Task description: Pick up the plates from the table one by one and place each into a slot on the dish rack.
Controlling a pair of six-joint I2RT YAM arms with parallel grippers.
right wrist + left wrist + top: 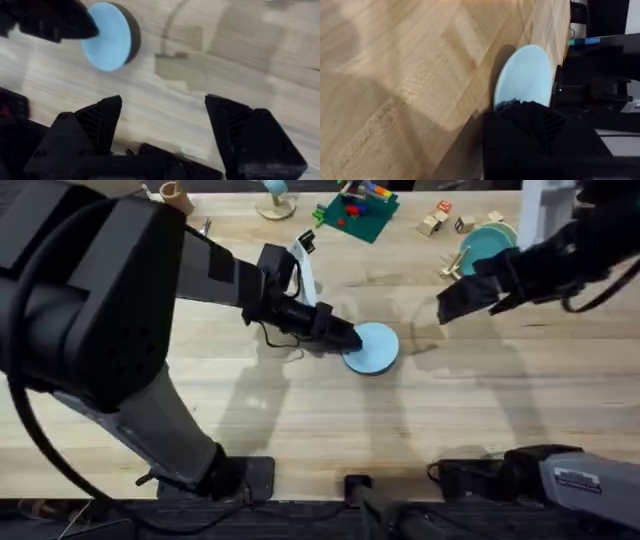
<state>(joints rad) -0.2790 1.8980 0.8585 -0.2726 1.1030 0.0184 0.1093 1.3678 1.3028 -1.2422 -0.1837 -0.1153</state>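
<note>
A pale sky blue plate [374, 348] sits at the middle of the table [300, 420], tipped up on one side with a dark shadow under it [107, 37]. My left gripper [343, 337] is shut on its near rim, and one black finger [530, 117] covers the plate's edge [525, 75]. The teal plate [488, 246] stands in the dish rack [453, 268] at the back right. My right gripper [445, 308] hovers open between the rack and the blue plate, its fingers [100, 125] wide apart with nothing between them.
A green board with coloured bricks [356, 214] lies at the back centre, with small wooden blocks [440, 220] beside it. A cream rim [503, 225] shows behind the teal plate. A small stand [275, 200] sits at the back.
</note>
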